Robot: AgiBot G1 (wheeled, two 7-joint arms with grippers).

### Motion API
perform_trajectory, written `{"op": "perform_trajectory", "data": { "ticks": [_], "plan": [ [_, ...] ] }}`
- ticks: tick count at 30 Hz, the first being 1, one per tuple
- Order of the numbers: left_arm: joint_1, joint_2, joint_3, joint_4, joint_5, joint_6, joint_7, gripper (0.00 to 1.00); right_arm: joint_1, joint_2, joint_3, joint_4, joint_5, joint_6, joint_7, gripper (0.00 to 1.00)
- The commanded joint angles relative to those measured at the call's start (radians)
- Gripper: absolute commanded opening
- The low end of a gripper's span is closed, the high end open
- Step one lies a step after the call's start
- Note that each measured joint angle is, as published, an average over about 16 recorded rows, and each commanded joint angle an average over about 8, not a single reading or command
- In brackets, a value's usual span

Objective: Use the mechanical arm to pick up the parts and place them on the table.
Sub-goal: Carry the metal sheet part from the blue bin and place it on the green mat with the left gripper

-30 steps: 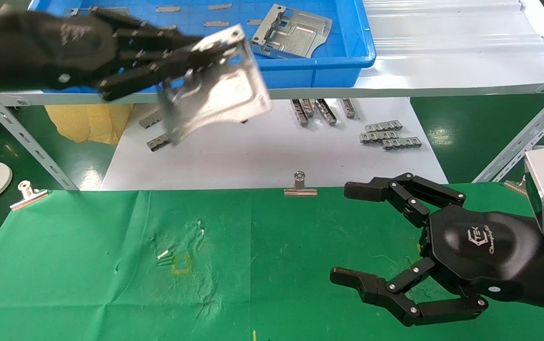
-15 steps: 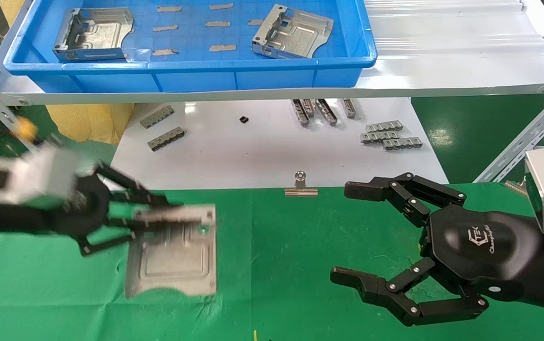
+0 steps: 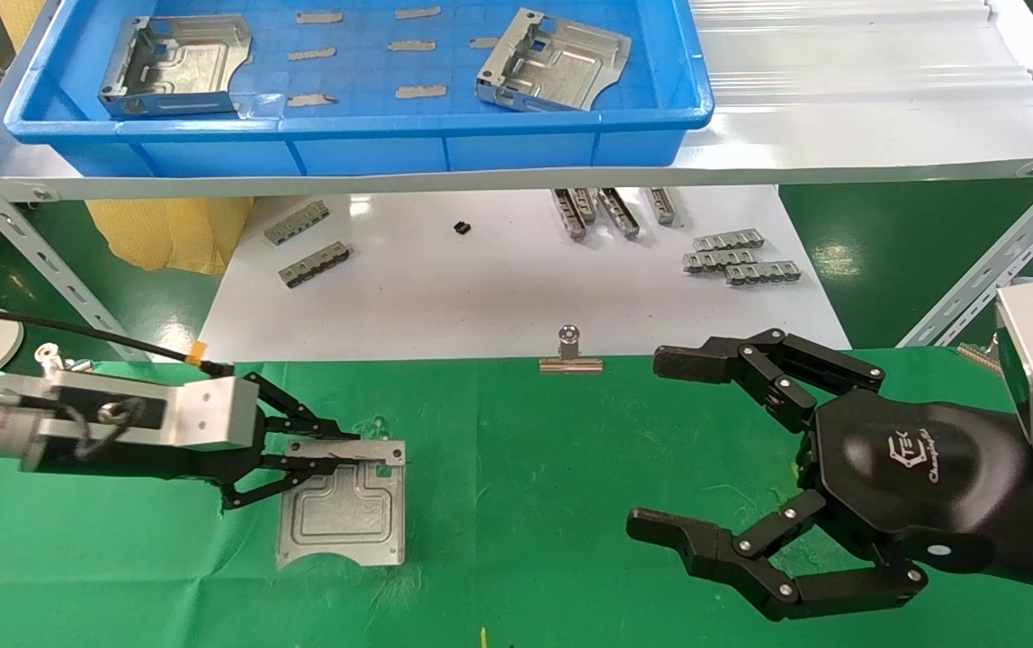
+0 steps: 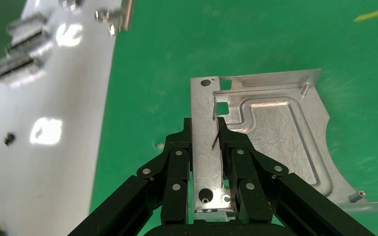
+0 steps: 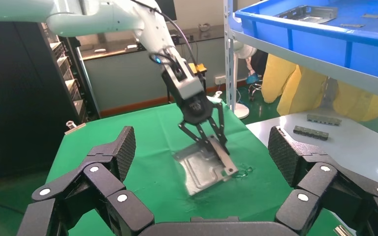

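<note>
A silver part (image 3: 345, 513) sits low over the green table (image 3: 525, 450) at the left of centre. My left gripper (image 3: 336, 450) is shut on its upturned flange. In the left wrist view both black fingers (image 4: 179, 157) press the flange strip of this part (image 4: 275, 132) from either side. The right wrist view shows the part (image 5: 202, 169) tilted, its near edge still above the cloth. Two more parts (image 3: 176, 65) (image 3: 552, 61) lie in the blue tray (image 3: 444, 144) on the shelf. My right gripper (image 3: 651, 450) hovers open over the table's right side, holding nothing.
A white board (image 3: 498, 297) beyond the table carries small grey toothed strips (image 3: 737, 256). A silver binder clip (image 3: 570, 355) grips the cloth's far edge. Angled shelf legs (image 3: 993, 270) stand at both sides. Bare green cloth lies between the two grippers.
My left arm swung down from tray height to low over the green cloth with the part in its grip. The part now sits flatter and lower. The right arm has not moved.
</note>
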Motion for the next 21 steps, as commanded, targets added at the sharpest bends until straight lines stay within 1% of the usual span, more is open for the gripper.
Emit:
{"op": "perform_trajectory", "data": {
  "ticks": [1, 3, 4, 5, 9, 12, 16, 21],
  "plan": [
    [0.003, 0.025, -0.004, 0.056, -0.002, -0.026, 0.039, 0.65, 0.000, 0.000, 0.000, 0.000, 0.000, 0.000, 0.000, 1.00],
    [0.003, 0.045, -0.002, 0.090, 0.004, -0.048, 0.066, 0.89, 0.000, 0.000, 0.000, 0.000, 0.000, 0.000, 0.000, 1.00],
    [0.002, 0.053, -0.002, 0.105, 0.006, -0.058, 0.078, 0.98, 0.000, 0.000, 0.000, 0.000, 0.000, 0.000, 0.000, 1.00],
    [0.001, 0.062, 0.000, 0.119, 0.009, -0.067, 0.089, 1.00, 0.000, 0.000, 0.000, 0.000, 0.000, 0.000, 0.000, 1.00],
    [-0.007, 0.087, 0.001, 0.161, 0.015, -0.086, 0.121, 1.00, 0.000, 0.000, 0.000, 0.000, 0.000, 0.000, 0.000, 1.00],
    [-0.018, 0.094, 0.000, 0.183, 0.013, -0.075, 0.137, 1.00, 0.000, 0.000, 0.000, 0.000, 0.000, 0.000, 0.000, 1.00],
    [-0.028, 0.090, -0.014, 0.214, -0.010, -0.023, 0.134, 1.00, 0.000, 0.000, 0.000, 0.000, 0.000, 0.000, 0.000, 1.00],
    [-0.010, 0.072, -0.047, 0.268, -0.065, 0.071, 0.084, 1.00, 0.000, 0.000, 0.000, 0.000, 0.000, 0.000, 0.000, 1.00]
  ]
}}
